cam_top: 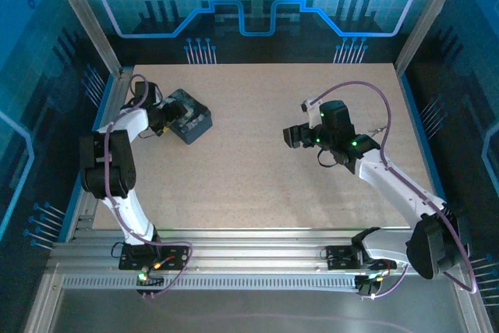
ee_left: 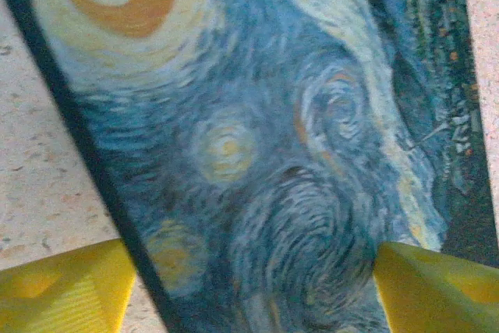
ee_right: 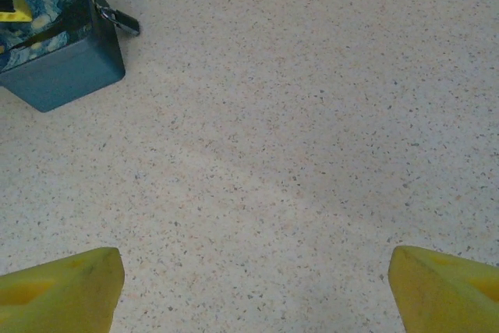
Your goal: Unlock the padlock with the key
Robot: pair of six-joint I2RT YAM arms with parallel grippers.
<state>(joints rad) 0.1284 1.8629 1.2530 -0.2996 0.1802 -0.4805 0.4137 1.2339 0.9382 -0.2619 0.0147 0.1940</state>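
Left gripper [ee_left: 249,255]: yellow wedge-shaped fingers [ee_left: 70,290] apart, straddling the box [ee_left: 234,130]; can't tell if they touch its sides. The box is rectangular, with a lid printed in swirling blue and yellow brushstrokes, a dark rim and plain teal walls, at the table's left rear. Right gripper [ee_right: 255,259]: yellow fingers spread wide above the speckled beige table [ee_right: 312,115], mid-right. Padlock [ee_right: 118,19]: small dark metallic piece at the box's upper corner, blurry.

So the box [cam_top: 192,118] sits far left on the table [cam_top: 257,193], with the left gripper [cam_top: 168,115] right above its lid. The padlock [ee_right: 117,19] is on the box's side. The right gripper [cam_top: 295,136] is well apart, over the middle-right.
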